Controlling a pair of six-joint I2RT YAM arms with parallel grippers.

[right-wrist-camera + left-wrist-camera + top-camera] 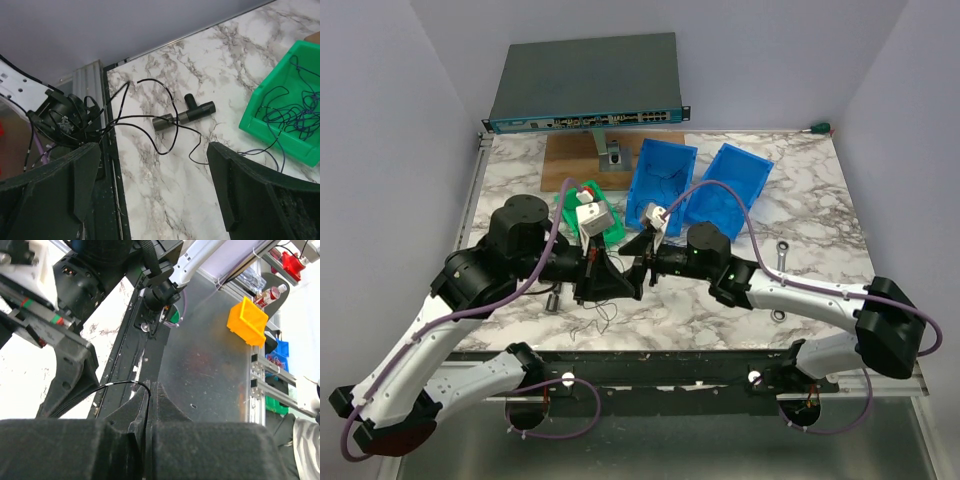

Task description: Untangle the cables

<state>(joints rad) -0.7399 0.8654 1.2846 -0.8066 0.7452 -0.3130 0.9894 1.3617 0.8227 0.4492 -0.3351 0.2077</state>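
Note:
Thin black cables lie in loose loops on the marble table, and a small clump shows near the table's front edge. More blue and dark cables lie in a green bin. My left gripper is shut on one thin black cable that arcs out to the left of the jaws. My right gripper is open and empty, well above the table next to the black loops. The two grippers sit close together, tip to tip.
A dark T-shaped fitting lies among the black loops. Two blue bins stand behind the grippers. A silver wrench lies at the right. A network switch and a wooden board stand at the back.

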